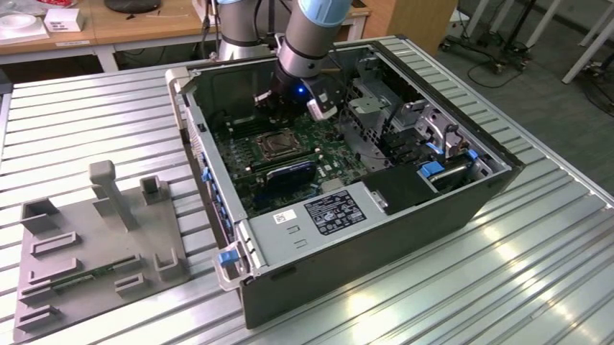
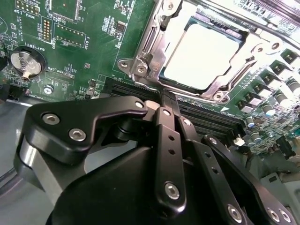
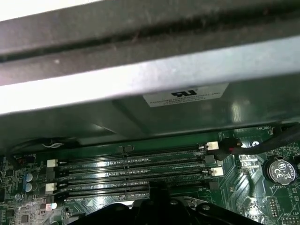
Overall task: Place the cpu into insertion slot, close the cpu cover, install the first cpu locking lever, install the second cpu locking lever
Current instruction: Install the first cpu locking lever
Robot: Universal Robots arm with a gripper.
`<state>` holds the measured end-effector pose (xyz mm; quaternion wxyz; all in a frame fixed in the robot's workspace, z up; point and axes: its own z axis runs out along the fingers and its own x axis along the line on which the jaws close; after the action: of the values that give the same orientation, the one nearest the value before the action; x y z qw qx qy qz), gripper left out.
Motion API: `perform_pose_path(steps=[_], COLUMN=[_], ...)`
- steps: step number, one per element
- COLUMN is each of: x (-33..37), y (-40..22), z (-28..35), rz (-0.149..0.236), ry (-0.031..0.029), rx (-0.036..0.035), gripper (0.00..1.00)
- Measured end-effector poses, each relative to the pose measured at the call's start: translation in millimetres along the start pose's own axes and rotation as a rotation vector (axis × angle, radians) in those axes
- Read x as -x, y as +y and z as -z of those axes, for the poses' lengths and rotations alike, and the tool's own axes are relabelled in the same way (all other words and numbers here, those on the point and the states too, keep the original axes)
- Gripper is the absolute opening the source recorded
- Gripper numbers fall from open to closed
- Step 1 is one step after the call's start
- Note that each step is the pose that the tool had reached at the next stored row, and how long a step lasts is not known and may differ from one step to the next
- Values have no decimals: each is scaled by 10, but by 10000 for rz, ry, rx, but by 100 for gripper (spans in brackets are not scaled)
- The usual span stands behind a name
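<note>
Just beyond the insertion slot [image 2: 199,56], where the cpu [image 2: 201,58] is already sitting under the closed cpu cover [image 2: 150,47], you are holding the gripper [image 2: 168,96] with jaws pressed together, tips just above the memory slots by the socket frame's near edge

The hand [image 2: 169,101] hangs low inside the open computer case [image 1: 384,237], fingers pressed together, tips just above the long black memory slots [image 2: 206,117] and just beside the insertion slot [image 1: 273,144]; the case's side wall [image 3: 150,79] rises close behind the memory slots, hemming that side; toward the exterior view's right, a metal drive cage [image 1: 374,108] and cables crowd the board; above the socket the way stands open; outside the case, the ribbed bench [image 1: 479,287] lies free, save for the grey fixture tray [image 1: 96,244] at the exterior view's left.
</note>
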<state>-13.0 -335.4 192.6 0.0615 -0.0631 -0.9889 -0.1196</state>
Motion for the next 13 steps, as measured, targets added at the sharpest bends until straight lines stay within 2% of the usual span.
perform_pose_path(steps=[3, 11, 13], x=[4, 4, 3], y=[-5, -10, -7], z=[-14, -17, -10], rz=[4, 0, 4], ry=[-8, -1, -2], rx=[16, 0, 19], gripper=[11, 11, 11])
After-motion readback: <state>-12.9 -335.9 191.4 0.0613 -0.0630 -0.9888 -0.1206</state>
